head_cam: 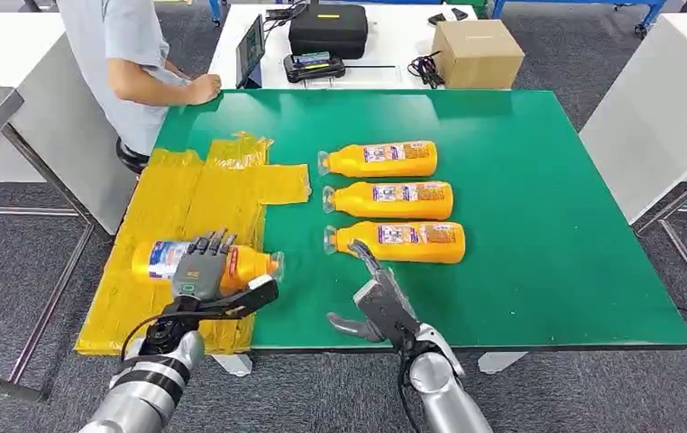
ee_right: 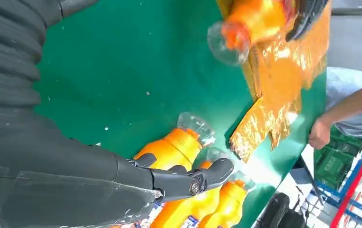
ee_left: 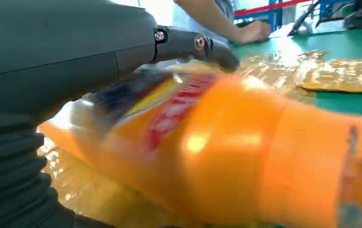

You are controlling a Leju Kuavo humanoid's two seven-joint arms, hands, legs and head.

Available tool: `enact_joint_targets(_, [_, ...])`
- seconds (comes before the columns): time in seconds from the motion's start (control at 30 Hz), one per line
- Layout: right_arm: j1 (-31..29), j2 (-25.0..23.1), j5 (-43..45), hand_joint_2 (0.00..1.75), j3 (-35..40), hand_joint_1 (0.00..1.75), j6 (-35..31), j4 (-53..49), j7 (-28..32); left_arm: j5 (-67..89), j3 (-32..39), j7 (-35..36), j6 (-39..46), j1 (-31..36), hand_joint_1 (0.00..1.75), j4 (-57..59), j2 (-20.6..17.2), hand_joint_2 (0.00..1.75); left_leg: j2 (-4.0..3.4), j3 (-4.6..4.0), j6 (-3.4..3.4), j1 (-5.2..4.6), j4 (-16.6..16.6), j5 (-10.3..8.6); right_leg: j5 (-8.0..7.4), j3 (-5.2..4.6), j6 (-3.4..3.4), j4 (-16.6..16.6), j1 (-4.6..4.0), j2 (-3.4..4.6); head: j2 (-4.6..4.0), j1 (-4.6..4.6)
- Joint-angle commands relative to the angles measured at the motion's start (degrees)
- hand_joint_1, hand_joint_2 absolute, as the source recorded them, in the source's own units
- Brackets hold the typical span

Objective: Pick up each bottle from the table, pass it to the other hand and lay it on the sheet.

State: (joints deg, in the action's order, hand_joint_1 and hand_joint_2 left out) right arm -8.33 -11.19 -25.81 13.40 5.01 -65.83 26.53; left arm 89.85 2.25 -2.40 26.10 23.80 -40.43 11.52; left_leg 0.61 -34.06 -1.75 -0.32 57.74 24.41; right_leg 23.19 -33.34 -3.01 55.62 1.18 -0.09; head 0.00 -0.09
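An orange bottle lies on its side on the yellow sheet, cap toward the table's middle. My left hand is open around it, fingers over its top and thumb along its near side. Close up in the left wrist view, the bottle sits under the index finger. Three more orange bottles lie in a row on the green table: far, middle, near. My right hand is open with nothing in it, fingertips just short of the near bottle's neck.
A person sits at the far left corner, one hand resting on the table's edge. Beyond the green table stand a cardboard box, a black case and a tablet. White tables flank both sides.
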Motion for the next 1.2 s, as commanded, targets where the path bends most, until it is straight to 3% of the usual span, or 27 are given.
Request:
enact_joint_targets(0.03, [0.1,-0.4,-1.7,1.75,-2.5,0.0,-0.9,1.6,-0.3,0.1,-10.1,0.3,-1.7,-6.0,0.0,-12.2,2.0,0.0,0.02,0.01,0.09,0.05,0.0,0.08,0.08,0.05,0.13,0.0,-0.07,-0.07,0.0,0.02])
enact_joint_targets(0.27, [1.3,-1.0,-2.5,1.75,-2.9,0.0,-1.4,-0.2,-0.4,0.1,-18.5,0.3,-2.3,-9.8,0.0,-24.9,2.4,0.0,0.01,-0.57,0.06,0.02,0.0,0.05,0.04,-0.56,0.05,0.0,-0.04,-0.04,0.0,-0.02])
enact_joint_targets(0.6, [3.4,-1.5,-4.5,1.75,-3.9,0.0,-2.6,-5.0,-0.4,0.1,-30.4,6.9,0.7,-12.4,0.0,-39.2,-2.8,0.0,-0.07,-0.54,0.14,0.07,0.1,0.15,0.09,-0.54,0.13,0.0,-0.09,0.03,0.0,0.0])
enact_joint_targets(0.67, [3.9,-2.1,-5.4,1.75,-3.8,0.0,-3.3,-6.9,0.4,0.1,-29.2,4.3,1.1,-14.4,0.0,-42.1,-0.7,0.0,-0.07,-0.62,0.1,0.03,0.0,0.1,0.04,-0.63,0.08,0.0,-0.04,0.04,0.0,0.0])
enact_joint_targets(0.77, [3.9,-2.1,-5.4,1.75,-3.8,0.0,-3.3,-6.9,0.4,0.1,-29.2,4.3,1.1,-14.4,0.0,-42.1,-0.7,0.0,-0.08,-0.62,0.1,0.04,0.0,0.11,0.04,-0.64,0.08,0.0,-0.05,0.05,0.0,0.0])
enact_joint_targets(0.83, [5.2,-3.0,-5.8,1.75,-4.4,0.0,-4.0,-10.3,1.0,-4.6,-26.3,-1.8,2.5,-17.2,0.0,-44.5,2.6,0.0,-0.09,-0.54,0.12,0.07,0.1,0.16,0.09,-0.54,0.11,0.0,-0.09,0.04,0.0,0.0])
enact_joint_targets(0.87, [6.2,-3.4,-4.8,1.75,-5.0,0.0,-3.8,-12.5,1.0,-14.0,-25.5,-6.1,1.3,-18.8,0.0,-46.0,3.5,1.75,-0.09,-0.59,0.09,0.02,0.0,0.12,0.06,-0.63,0.07,0.0,-0.03,0.06,0.0,-0.02])
enact_joint_targets(1.0, [8.8,-4.9,6.0,1.75,-10.2,0.0,2.5,-18.1,-2.2,-36.5,-19.6,-16.2,-5.2,-23.1,0.0,-48.2,6.4,1.75,-0.08,-0.55,0.11,0.04,0.0,0.18,0.12,-0.56,0.1,0.0,-0.06,0.03,0.0,0.0])
enact_joint_targets(1.03, [9.0,-5.3,6.0,0.0,-11.2,0.0,2.3,-18.8,-2.4,-38.6,-18.4,-17.7,-6.3,-24.0,0.0,-48.2,7.1,1.75,-0.05,-0.6,0.09,0.02,0.0,0.14,0.09,-0.6,0.07,0.0,-0.04,0.01,0.0,0.0])
enact_joint_targets(1.1, [9.3,-5.5,5.4,0.0,-11.7,0.0,1.7,-19.5,-2.5,-39.3,-17.8,-18.8,-6.4,-24.7,0.0,-48.1,7.5,1.75,-0.13,-0.53,0.11,0.04,0.0,0.2,0.1,-0.57,0.09,0.0,-0.06,0.08,0.0,0.0])
enact_joint_targets(1.2, [9.4,-7.6,-2.3,0.0,-12.8,0.0,-6.8,-21.5,-6.8,-42.8,-16.4,-19.4,-7.0,-27.3,0.0,-51.3,8.5,1.75,-0.1,-0.6,0.11,0.04,0.0,0.18,0.09,-0.63,0.1,0.0,-0.06,0.06,0.0,-0.02])
